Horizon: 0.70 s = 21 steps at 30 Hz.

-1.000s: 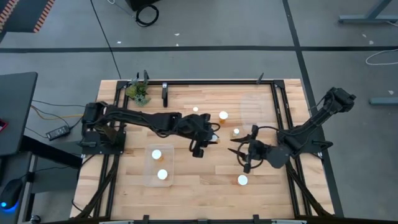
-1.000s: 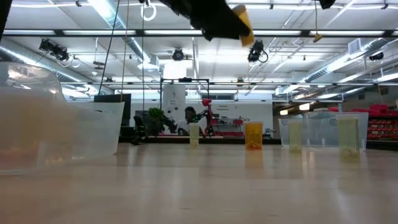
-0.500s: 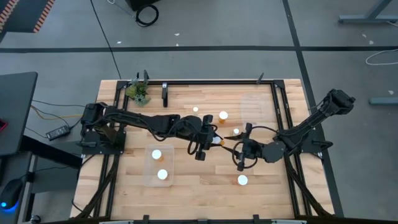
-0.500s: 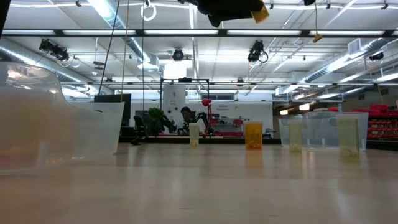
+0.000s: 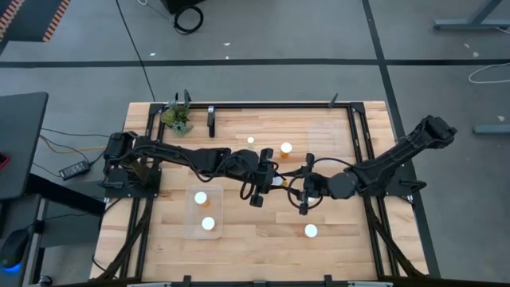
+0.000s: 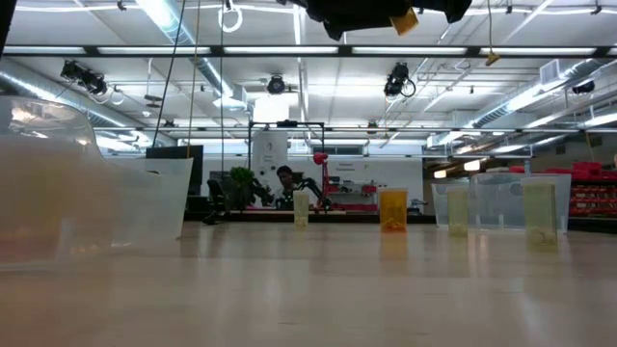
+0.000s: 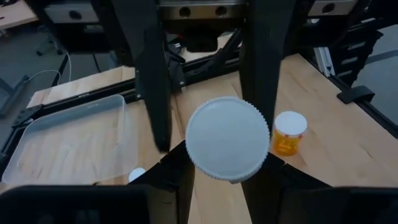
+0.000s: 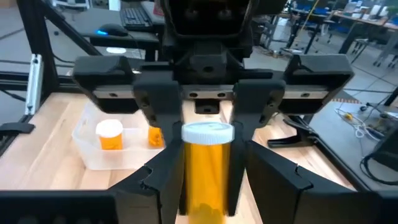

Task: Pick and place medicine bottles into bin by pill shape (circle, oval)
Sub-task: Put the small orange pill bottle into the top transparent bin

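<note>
left gripper (image 5: 269, 180) is clamped on an amber medicine bottle (image 8: 207, 163) above the table's middle; right gripper (image 5: 301, 187), fingers apart, has just moved in to face it. you may expect a handover.

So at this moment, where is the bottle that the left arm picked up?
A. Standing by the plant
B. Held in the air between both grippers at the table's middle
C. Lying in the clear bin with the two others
B: the right wrist view shows the bottle gripped by the left gripper, facing the right gripper.
</note>
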Motion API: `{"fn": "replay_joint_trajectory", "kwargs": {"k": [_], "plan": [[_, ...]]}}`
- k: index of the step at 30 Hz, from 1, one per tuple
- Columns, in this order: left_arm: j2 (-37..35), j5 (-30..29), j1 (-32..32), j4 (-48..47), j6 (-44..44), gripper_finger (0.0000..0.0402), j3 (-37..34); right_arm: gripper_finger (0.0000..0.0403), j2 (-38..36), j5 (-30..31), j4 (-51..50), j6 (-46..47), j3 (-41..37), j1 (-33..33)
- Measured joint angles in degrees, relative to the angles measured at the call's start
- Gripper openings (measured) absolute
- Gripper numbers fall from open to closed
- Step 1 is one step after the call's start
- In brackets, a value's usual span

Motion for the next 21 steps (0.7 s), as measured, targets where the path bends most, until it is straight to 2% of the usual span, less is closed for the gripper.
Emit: {"fn": "replay_joint_trajectory", "kwargs": {"k": [14,21], "plan": [[0.02,-1.13,0.03,-0.47,0.06,0.0120,-0.02,0.0174,0.33,-1.25,0.53,-0.46,-0.02,-2.08],[0.02,-1.21,0.03,-0.46,0.07,0.0120,-0.02,0.0155,0.33,-1.27,0.35,0.02,-0.02,-2.08]]}}
